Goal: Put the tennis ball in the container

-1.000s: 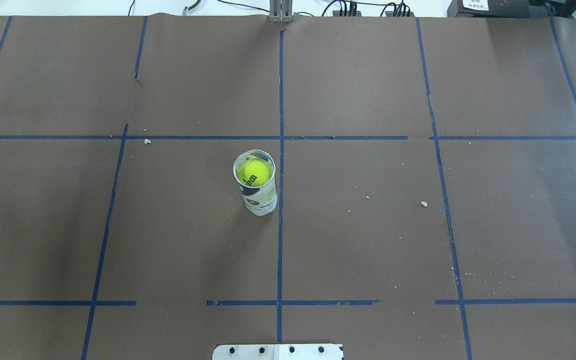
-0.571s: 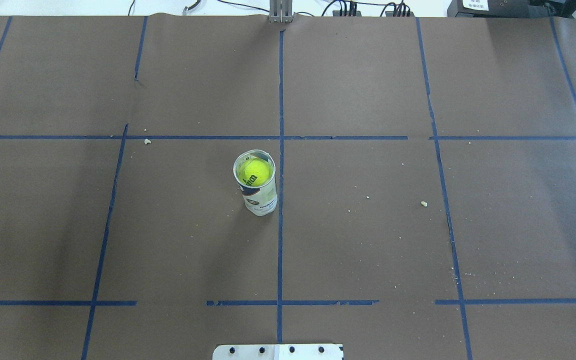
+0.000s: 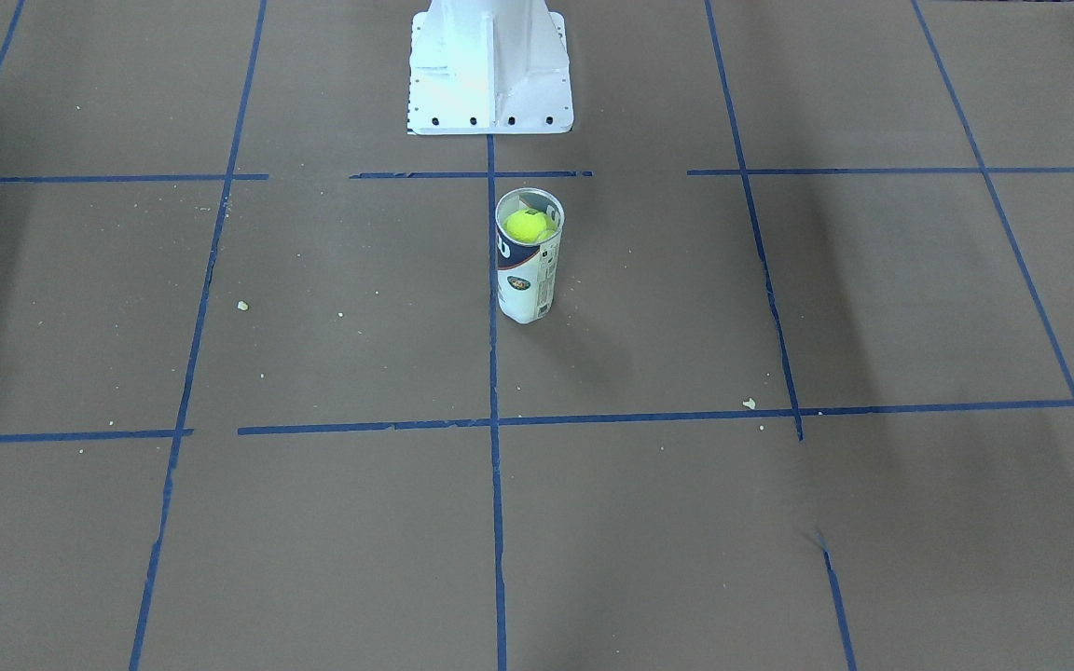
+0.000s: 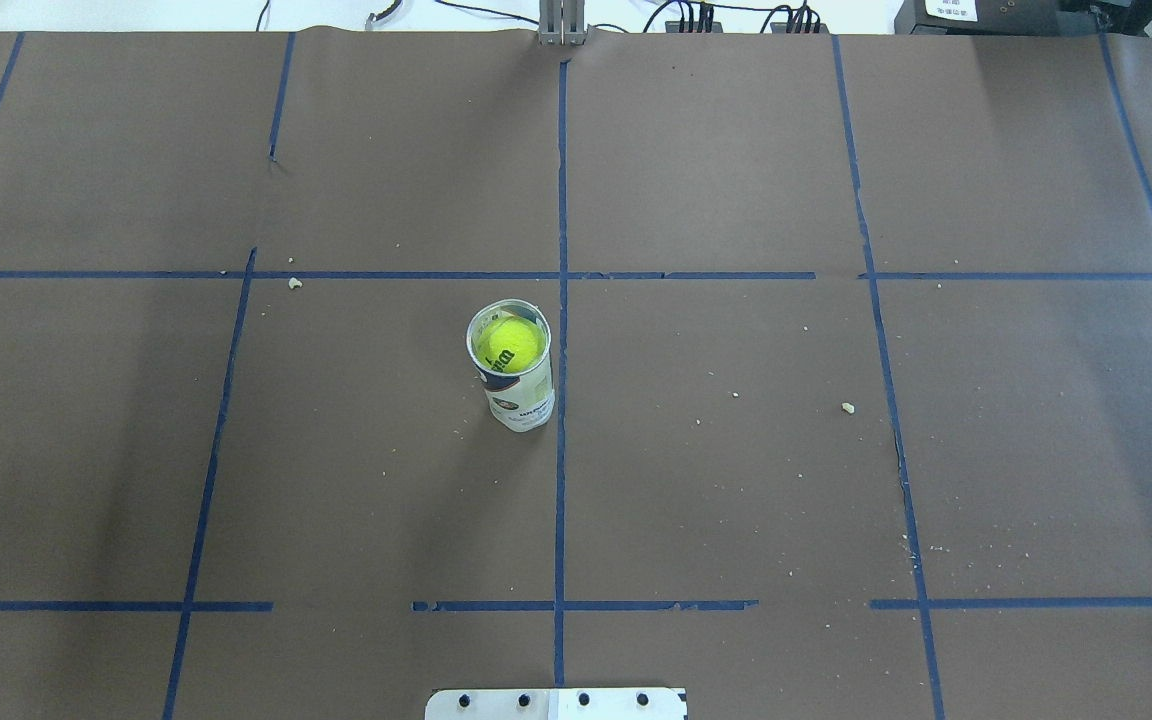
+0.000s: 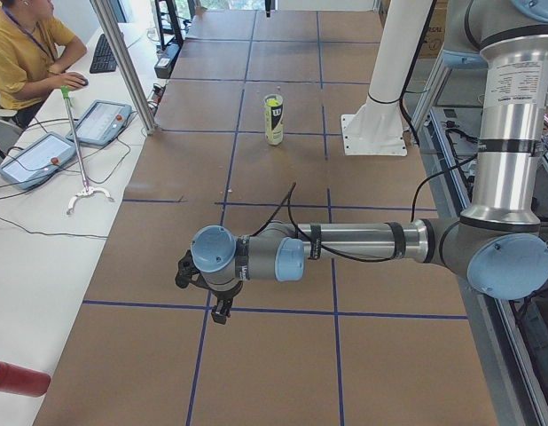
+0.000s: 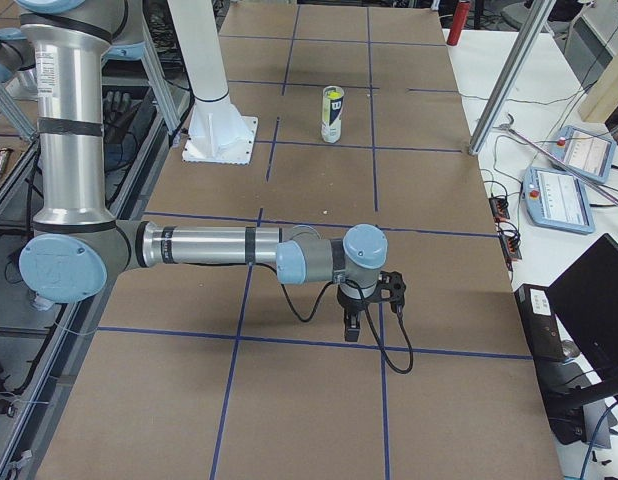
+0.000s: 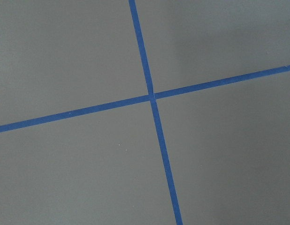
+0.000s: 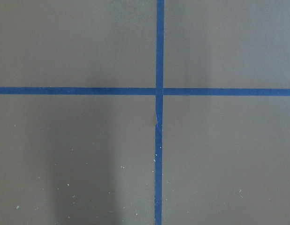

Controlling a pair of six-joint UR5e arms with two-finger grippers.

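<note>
The tennis ball (image 4: 508,345) is bright yellow-green with dark lettering and sits inside the top of the container (image 4: 523,402). The container is a clear upright tube with a white and dark-blue label, standing just left of the centre tape line. Both also show in the front view: ball (image 3: 526,225), container (image 3: 523,284). My left gripper (image 5: 221,311) hangs over a tape crossing far from the tube, and I cannot tell if it is open or shut. My right gripper (image 6: 352,328) likewise hangs near a tape line, its state unclear. Both wrist views show only paper and tape.
The white metal pedestal (image 3: 490,70) stands behind the tube on the robot's side. Blue tape lines grid the brown paper. An operator (image 5: 26,49) sits at a side desk with control tablets (image 5: 36,160); an aluminium post (image 5: 123,62) stands at the table's edge.
</note>
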